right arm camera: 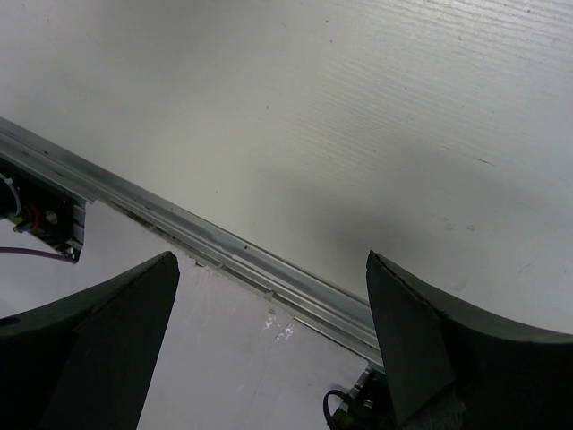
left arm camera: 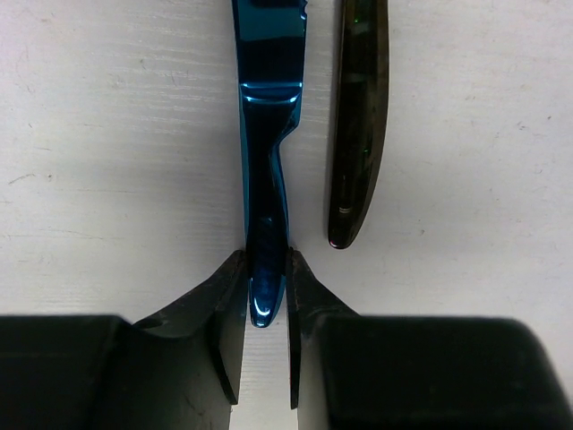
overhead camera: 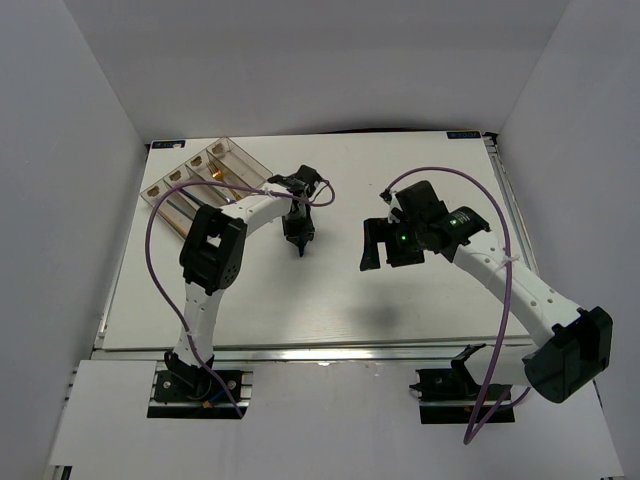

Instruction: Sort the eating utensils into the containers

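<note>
We see the left gripper [left arm camera: 267, 260] with its two matte black, wedge-shaped fingers [left arm camera: 224, 305] drawn in on the rounded end of the blue knife [left arm camera: 269, 134]. One pad sits against each side of the handle, so the jaws are clamped on it. The knife is polished metal of a deep mirror blue. It is slim at the handle, steps out wider ahead of the jaws, and runs straight away from them out of the wrist view. Just to the right of the jaws, apart from the knife and roughly parallel to it, lies a dark utensil [left arm camera: 358, 125]. It is glossy brown-black with faint green glints and tapers to a rounded tip; we cannot tell which piece it is.

The right gripper [right arm camera: 270, 260] holds its broad black fingers wide apart with nothing between them.

The clear plastic organiser tray [overhead camera: 250, 158] lies beyond and to the left of the left jaws, at the far left corner, its long compartments set at an angle.

The table [left arm camera: 107, 134] is a white board with a fine ribbed grain and a few small scuffs. A brushed aluminium rail [right arm camera: 224, 246] edges its near side. Plain white walls [overhead camera: 80, 100] enclose the table on three sides, and a purple cable [overhead camera: 150, 230] loops along each arm.
</note>
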Tool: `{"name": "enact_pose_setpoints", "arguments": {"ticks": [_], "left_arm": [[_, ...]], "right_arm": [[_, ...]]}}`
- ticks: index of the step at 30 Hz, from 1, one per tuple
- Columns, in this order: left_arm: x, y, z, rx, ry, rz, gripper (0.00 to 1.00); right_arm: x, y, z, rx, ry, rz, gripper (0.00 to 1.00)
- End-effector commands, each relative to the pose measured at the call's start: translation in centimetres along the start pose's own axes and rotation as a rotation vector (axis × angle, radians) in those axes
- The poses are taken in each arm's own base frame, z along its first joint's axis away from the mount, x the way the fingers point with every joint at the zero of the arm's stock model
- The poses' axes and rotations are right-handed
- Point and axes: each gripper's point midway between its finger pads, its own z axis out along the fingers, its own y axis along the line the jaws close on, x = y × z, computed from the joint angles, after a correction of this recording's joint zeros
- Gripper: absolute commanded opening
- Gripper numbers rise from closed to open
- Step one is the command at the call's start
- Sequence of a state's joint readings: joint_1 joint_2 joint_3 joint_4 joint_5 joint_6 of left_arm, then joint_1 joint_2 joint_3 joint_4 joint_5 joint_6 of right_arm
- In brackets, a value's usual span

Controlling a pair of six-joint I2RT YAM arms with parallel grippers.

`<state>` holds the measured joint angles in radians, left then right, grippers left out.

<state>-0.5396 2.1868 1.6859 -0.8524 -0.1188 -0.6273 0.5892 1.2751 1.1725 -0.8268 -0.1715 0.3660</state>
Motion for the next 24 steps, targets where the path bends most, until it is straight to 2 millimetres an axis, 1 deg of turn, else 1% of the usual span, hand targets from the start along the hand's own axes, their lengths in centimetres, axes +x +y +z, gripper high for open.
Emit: {"name": "enact_pose_setpoints", "arguments": {"ticks": [1,2,4,7,8,11,18,24], "left_arm": [[3.1,2.5,1.5,-0.088,0.11,0.044,0.0],[2.7,2.4,1.1,-0.084,0.097,0.049,0.0],[1.4,2.2,-0.3,-0.083,0.048,0.051,0.0],[0.3,2.4,-1.8,-0.095,0.012,0.055,0.0],[-0.2,2.2,-2.4,-0.089,0.0,0.057,0.0],[-0.4,2.4,-3.2,-0.095,-0.008,0.06,0.0],[-0.6,2.3,-4.2,-0.079,-0.026,0.055,0.0],[-1.5,1.9,-6.0,-0.052,-0.067,0.041,0.0]], "right_arm": [[-1.6,1.3,-0.8,-0.05,-0.061,-0.02,0.89],[-1.7,1.3,-0.8,-0.053,-0.063,-0.021,0.89],[-1.7,1.4,-0.8,-0.059,-0.062,-0.02,0.89],[-1.7,1.6,-0.8,-0.068,-0.066,-0.019,0.89],[-1.7,1.7,-0.8,-0.071,-0.068,-0.02,0.89],[-1.9,1.8,-0.8,-0.076,-0.071,-0.017,0.89],[-2.0,1.9,-1.0,-0.078,-0.076,-0.018,0.89],[-1.9,1.8,-1.2,-0.077,-0.077,-0.018,0.89]]}}
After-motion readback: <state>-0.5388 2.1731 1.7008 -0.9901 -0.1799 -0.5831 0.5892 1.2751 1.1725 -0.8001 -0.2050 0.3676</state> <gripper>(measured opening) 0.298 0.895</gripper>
